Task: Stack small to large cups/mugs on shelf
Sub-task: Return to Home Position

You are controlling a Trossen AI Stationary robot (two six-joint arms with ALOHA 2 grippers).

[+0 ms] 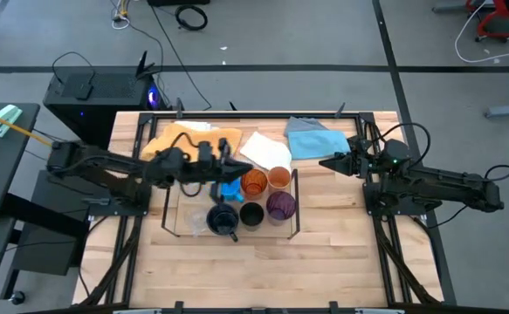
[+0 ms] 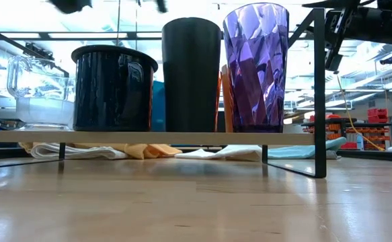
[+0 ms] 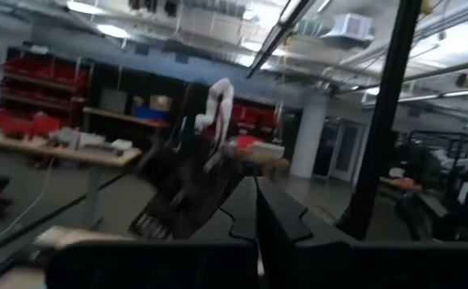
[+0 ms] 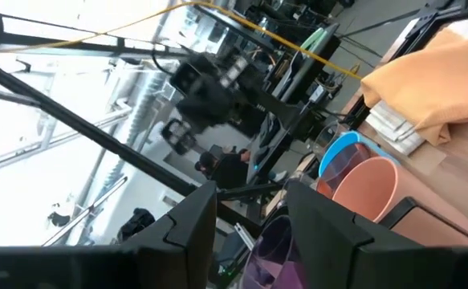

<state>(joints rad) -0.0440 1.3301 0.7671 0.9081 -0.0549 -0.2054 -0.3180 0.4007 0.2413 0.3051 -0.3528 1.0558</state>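
Observation:
The wire shelf [image 1: 174, 228] holds the cups upright on its wooden base. A navy mug [image 1: 222, 220], a black cup [image 1: 251, 214] and a purple tumbler [image 1: 280, 206] stand along its near side. Behind them are a light-blue mug [image 1: 230, 190], an amber-orange tumbler [image 1: 254, 182] and a small orange cup [image 1: 278, 177], with clear cups [image 1: 193, 218] at the left. My left gripper [image 1: 235, 166] hovers shut above the middle of the shelf's far side, its fingers [image 3: 256, 210] together and empty. My right gripper [image 1: 326, 161] waits open right of the shelf, with nothing between its fingers [image 4: 250, 210].
A yellow cloth [image 1: 189, 139], a white cloth [image 1: 263, 148] and a blue cloth [image 1: 311, 138] lie on the table behind the shelf. Bare wood [image 1: 263, 270] stretches in front of the shelf to the near edge.

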